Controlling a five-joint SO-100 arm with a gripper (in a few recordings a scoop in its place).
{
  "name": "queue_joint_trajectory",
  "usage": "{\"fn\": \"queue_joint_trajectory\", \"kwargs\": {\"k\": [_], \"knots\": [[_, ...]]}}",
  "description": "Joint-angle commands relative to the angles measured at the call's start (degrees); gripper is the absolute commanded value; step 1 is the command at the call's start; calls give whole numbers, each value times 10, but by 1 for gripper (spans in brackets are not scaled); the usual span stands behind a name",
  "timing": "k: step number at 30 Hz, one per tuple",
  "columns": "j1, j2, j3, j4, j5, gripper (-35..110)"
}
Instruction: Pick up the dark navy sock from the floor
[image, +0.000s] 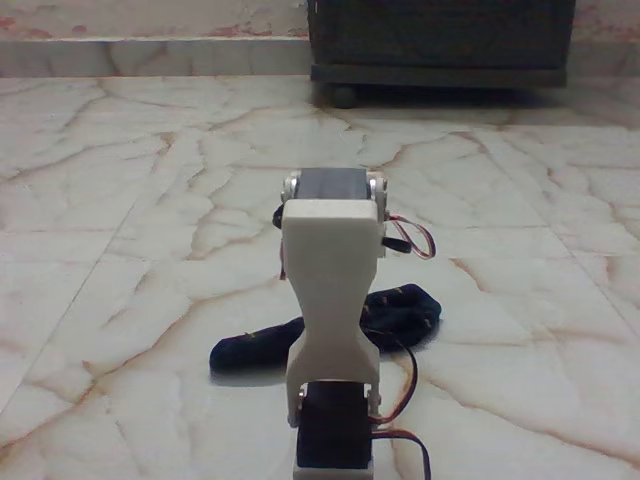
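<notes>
Nearest the camera, at the bottom edge of the fixed view, stands the robot arm (331, 300): a black servo block low down, a white waisted link rising from it, and a second dark servo across the top. Red and black wires (412, 238) loop out to the right of the upper joint, and more wires curl down beside the lower block. The arm is seen from behind, and its pincer is hidden by the arm's own body, so I cannot tell whether it is released or clenched.

Just beyond the arm lies the dark navy sock (255, 350), flat on the floor (120, 220). It stretches from left of the white link to right of it, where its bunched end shows faint light specks; the middle of it is covered by the arm.

The floor, glossy cream marble with brown-orange veins and thin grout lines, runs on to the far edge. There, at the upper right, stands a dark wooden cabinet (440, 40) on a round foot, against a pale skirting.
</notes>
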Motion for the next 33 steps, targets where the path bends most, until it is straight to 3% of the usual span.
{"fn": "queue_joint_trajectory", "kwargs": {"k": [1,14,22,28,33], "knots": [[6,-19,-62,25,27,0],[44,-346,-524,317,258,0],[41,-476,-717,550,301,10],[38,-598,-843,560,299,11],[28,-658,-958,636,316,11]]}}
